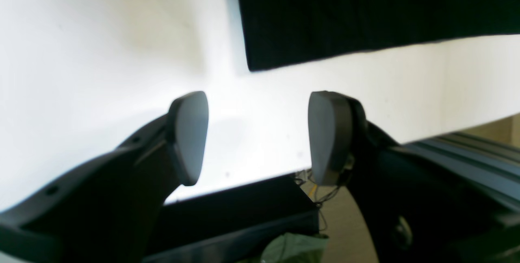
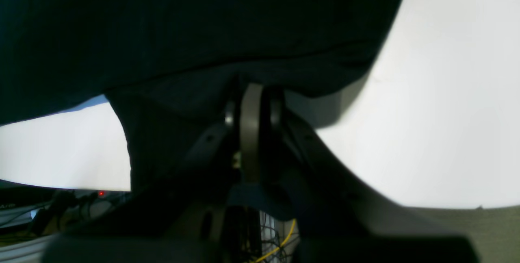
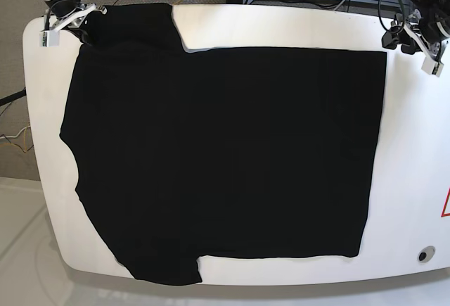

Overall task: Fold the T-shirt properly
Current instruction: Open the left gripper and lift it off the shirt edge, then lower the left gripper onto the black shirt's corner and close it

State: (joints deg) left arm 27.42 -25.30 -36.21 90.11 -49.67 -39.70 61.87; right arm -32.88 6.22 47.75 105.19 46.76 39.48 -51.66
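With the T-shirt (image 3: 225, 158) spread flat, the right gripper (image 2: 252, 104) is clamped on its sleeve corner while the left gripper (image 1: 258, 137), jaws apart beside the hem corner, likely must grasp next.

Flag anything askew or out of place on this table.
The T-shirt lies flat, but its lower sleeve hangs past the table edge, and the right gripper pinches the upper sleeve.

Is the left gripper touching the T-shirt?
Apart. The left wrist view shows the left gripper open, with bare white table between it and the T-shirt corner.
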